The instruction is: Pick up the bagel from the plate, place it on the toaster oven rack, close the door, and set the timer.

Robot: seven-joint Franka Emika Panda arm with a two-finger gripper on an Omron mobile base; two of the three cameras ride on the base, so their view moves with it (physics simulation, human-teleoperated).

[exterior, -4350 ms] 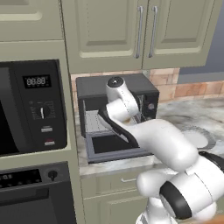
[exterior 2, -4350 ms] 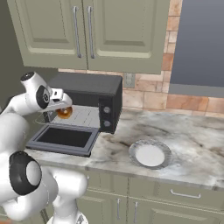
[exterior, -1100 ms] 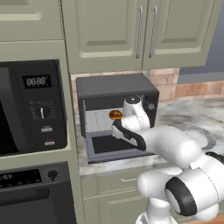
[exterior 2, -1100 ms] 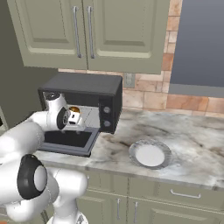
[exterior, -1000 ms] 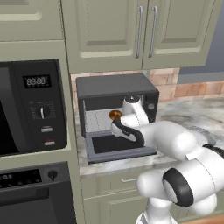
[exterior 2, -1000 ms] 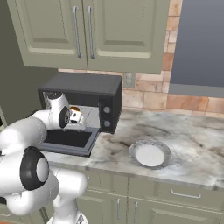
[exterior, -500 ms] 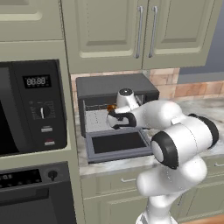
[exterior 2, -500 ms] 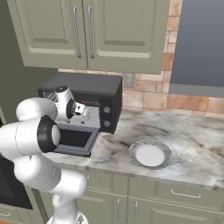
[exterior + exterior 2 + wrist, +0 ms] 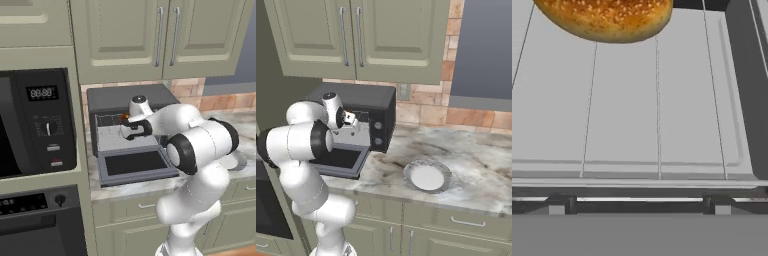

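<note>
One bagel (image 9: 604,17) lying on the light grey rack (image 9: 657,115) inside the toaster oven (image 9: 131,100), toward the back of the cavity, seeded brown top up. Seen as a small orange patch in the left base view (image 9: 124,118), just beside the hand at the oven mouth. Resting free on the rack, nothing closed round it.

Fingers (image 9: 131,131) spread wide and holding nothing, poised at the front of the cavity just above the rack's near edge. Same hand picked out from the right base view (image 9: 351,120), reaching in from the left of the oven front.

Door (image 9: 136,165) dropped fully open, lying flat and level in front of the oven, dark glass window facing up. Two round knobs (image 9: 376,134) stacked one above the other on the oven's right panel.

Plate (image 9: 427,176) sitting on the marble worktop (image 9: 471,165), well apart from the oven to its right, white centre bare inside the grey ridged rim.

Black built-in microwave (image 9: 37,120) with a lit display set in the tall unit left of the oven. Green-grey wall cupboards (image 9: 150,35) overhead, brick backsplash (image 9: 431,112) behind the worktop.
</note>
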